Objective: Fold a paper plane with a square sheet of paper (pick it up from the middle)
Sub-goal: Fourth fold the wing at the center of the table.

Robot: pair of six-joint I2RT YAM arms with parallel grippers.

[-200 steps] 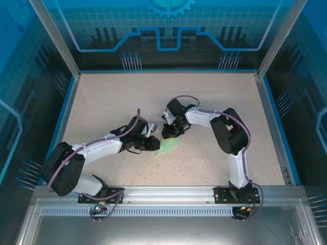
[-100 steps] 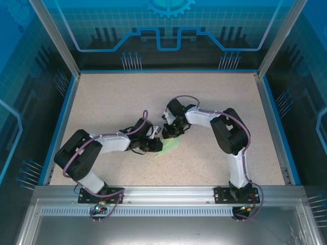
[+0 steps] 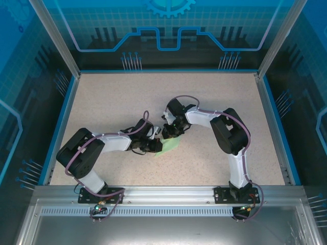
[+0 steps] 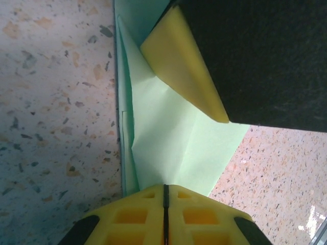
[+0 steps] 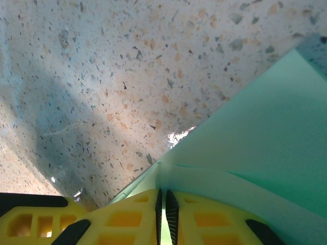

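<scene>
Left wrist: L fingers [image 4: 138, 217] pinch square sheet of paper [image 4: 163, 140], R fingers part open over it.

Top cam: high, behind the arm bases, looking down over the whole worktop [image 3: 102, 102]. Wrist cams: each sits just behind its claw, left claw [image 4: 165, 190] and right claw [image 5: 162, 196], very close to the worktop. All three share the square sheet of paper [image 3: 171, 146] ahead of both claws.
</scene>
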